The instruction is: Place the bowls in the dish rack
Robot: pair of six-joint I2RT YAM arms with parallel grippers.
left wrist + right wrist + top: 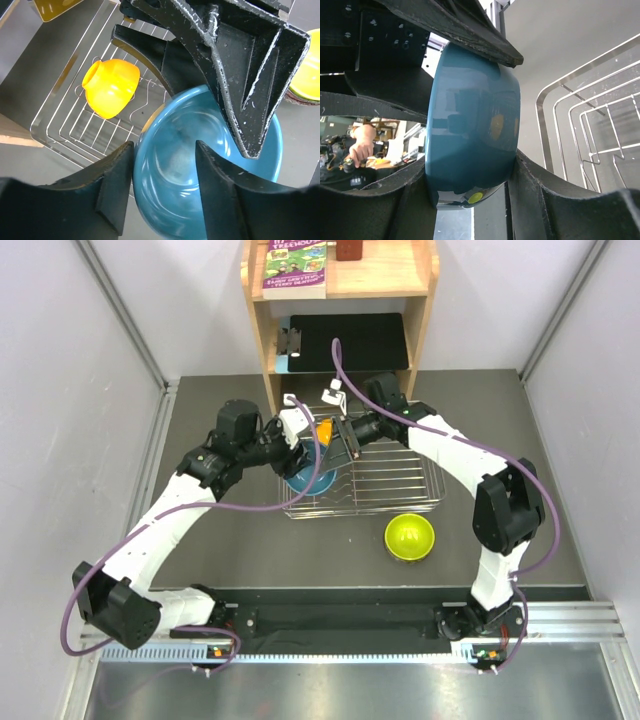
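The blue bowl (312, 482) is tilted on edge over the front left corner of the silver wire dish rack (400, 480). My left gripper (303, 462) holds its rim, with one finger outside the wall and one inside (164, 150). My right gripper (335, 448) spans the same bowl (470, 125) from its open face to its base, with both fingers against it (470, 165). An orange bowl (323, 427) lies on its side in the rack (65, 130), also seen in the left wrist view (111, 87). The lime-green bowl (410, 536) stands on the table in front of the rack. No white or pinkish bowl shows.
A wooden shelf unit (420, 330) stands just behind the rack, with a black mat on its lower shelf and a book on top. Grey walls close in on both sides. The two arms meet over the rack's left end. Rack wires (580, 130) lie right of the right gripper.
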